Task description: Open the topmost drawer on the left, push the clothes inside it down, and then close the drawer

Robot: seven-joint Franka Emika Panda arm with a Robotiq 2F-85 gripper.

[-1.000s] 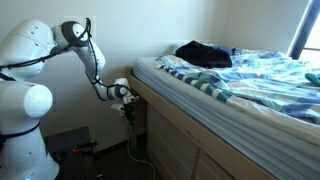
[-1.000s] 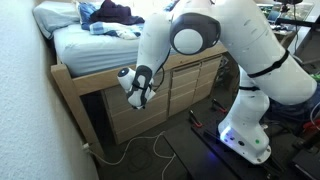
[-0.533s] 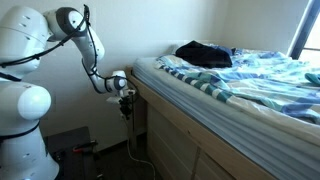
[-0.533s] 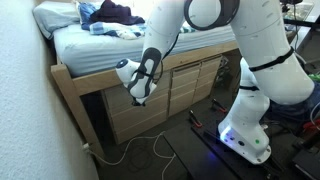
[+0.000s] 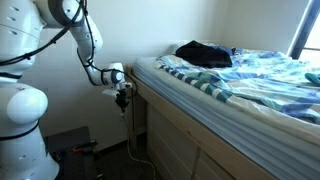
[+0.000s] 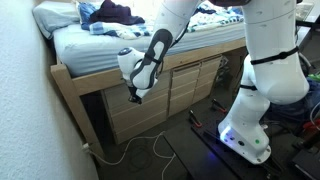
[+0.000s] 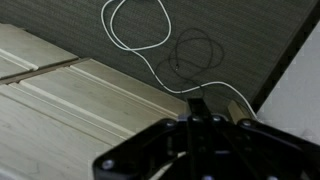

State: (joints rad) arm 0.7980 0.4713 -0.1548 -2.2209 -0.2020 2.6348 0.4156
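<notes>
**Q:** Where is the end effector (image 6: 134, 96)?
**A:** It hangs fingers-down, closed on nothing, just beside the bed frame (image 6: 95, 85).
**Q:** And the topmost drawer (image 6: 184, 72)?
**A:** It is shut, to the right of the end effector.

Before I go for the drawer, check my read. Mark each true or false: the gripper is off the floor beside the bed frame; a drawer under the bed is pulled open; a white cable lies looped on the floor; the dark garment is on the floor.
1. The gripper is off the floor beside the bed frame. True.
2. A drawer under the bed is pulled open. False: the drawer fronts all look flush and closed.
3. A white cable lies looped on the floor. True.
4. The dark garment is on the floor. False: it lies on top of the bed.
</notes>
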